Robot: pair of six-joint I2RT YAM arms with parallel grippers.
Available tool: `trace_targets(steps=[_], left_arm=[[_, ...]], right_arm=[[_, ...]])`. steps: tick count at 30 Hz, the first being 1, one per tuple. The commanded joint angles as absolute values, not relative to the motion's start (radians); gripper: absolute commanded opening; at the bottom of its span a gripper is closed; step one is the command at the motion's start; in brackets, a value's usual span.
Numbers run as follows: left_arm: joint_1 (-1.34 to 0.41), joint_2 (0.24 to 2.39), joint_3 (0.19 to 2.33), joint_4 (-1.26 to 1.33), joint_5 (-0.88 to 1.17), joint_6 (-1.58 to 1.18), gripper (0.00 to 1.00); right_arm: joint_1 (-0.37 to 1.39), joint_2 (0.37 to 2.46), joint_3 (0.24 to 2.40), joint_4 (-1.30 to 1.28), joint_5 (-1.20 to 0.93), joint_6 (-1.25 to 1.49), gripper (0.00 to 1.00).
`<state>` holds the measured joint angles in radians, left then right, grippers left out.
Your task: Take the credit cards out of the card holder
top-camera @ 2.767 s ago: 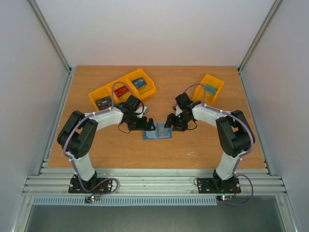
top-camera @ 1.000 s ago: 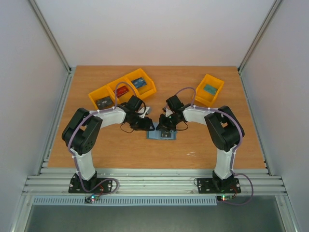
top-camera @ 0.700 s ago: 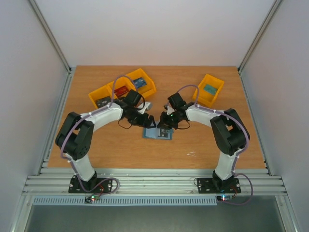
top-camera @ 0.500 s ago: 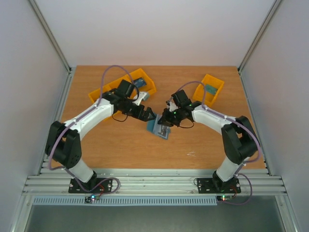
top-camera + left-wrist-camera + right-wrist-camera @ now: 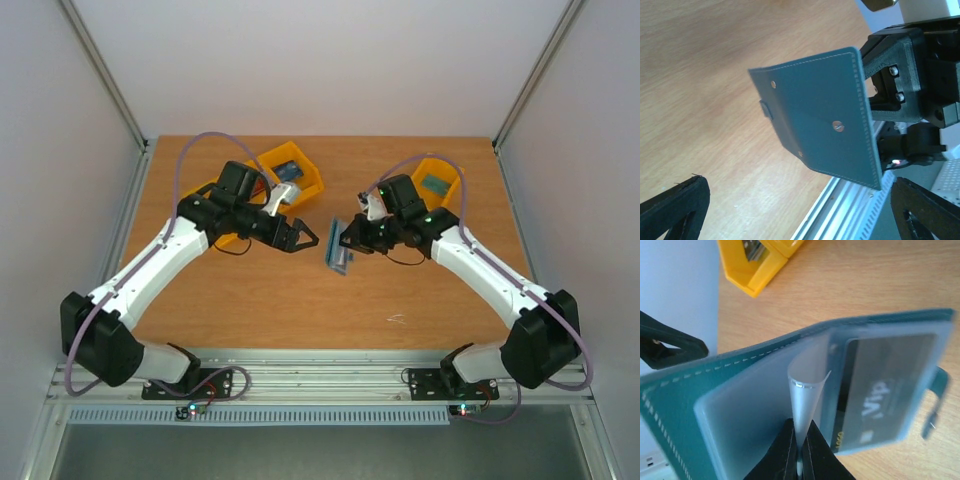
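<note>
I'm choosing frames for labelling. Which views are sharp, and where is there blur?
Top external: even, soft light, sharp, but the card holder shows small. Left wrist: its teal outside is crisp, stitching and studs clear. Right wrist: close and soft-focused; the dark card has smeared but readable lettering.

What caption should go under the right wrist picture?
Right gripper pinches a clear pocket leaf of the open teal card holder, a dark Vip card tucked inside.
</note>
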<state>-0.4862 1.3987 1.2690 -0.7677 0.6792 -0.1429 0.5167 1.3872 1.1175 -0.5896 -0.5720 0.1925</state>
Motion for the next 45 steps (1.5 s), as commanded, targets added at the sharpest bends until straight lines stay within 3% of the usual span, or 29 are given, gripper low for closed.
trace_targets(steps=[1,5,8,12,19,27,33,38,39,41,42,45], left_arm=[[-0.537,1.367,1.266,-0.692,0.735,-0.185,0.99],[-0.57,1.352,1.303,-0.749,0.694,-0.072,0.99],[-0.576,1.243,1.304,-0.75,0.629,0.179,0.99],[-0.597,1.125,1.209,-0.556,0.477,0.45,0.99],[-0.738,1.132,1.082,-0.213,0.317,0.567,0.99],[-0.752,1.224,1.114,-0.087,0.264,0.55,0.99],[-0.755,1.22,1.09,-0.058,0.285,0.474,0.69],[-0.755,1.217,1.088,-0.047,0.261,0.426,0.11],[-0.755,1.209,1.091,-0.06,0.261,0.419,0.02],[-0.755,1.192,1.094,-0.094,0.261,0.399,0.0],[-0.754,1.185,1.099,-0.114,0.265,0.366,0.0],[-0.746,1.157,1.132,-0.185,0.316,0.252,0.0]], right_arm=[[0.517,1.337,1.208,-0.665,-0.561,0.179,0.01],[0.52,1.298,1.263,-0.671,-0.527,0.223,0.01],[0.521,1.277,1.301,-0.661,-0.503,0.268,0.01],[0.534,1.255,1.336,-0.629,-0.449,0.325,0.01],[0.552,1.235,1.387,-0.598,-0.39,0.396,0.01],[0.6,1.222,1.422,-0.594,-0.354,0.413,0.01],[0.615,1.223,1.421,-0.596,-0.352,0.401,0.01],[0.617,1.221,1.433,-0.605,-0.373,0.385,0.01],[0.616,1.216,1.437,-0.616,-0.365,0.371,0.01],[0.616,1.208,1.445,-0.643,-0.339,0.33,0.03],[0.615,1.207,1.458,-0.672,-0.326,0.296,0.09],[0.614,1.216,1.551,-0.822,-0.281,0.116,0.54]])
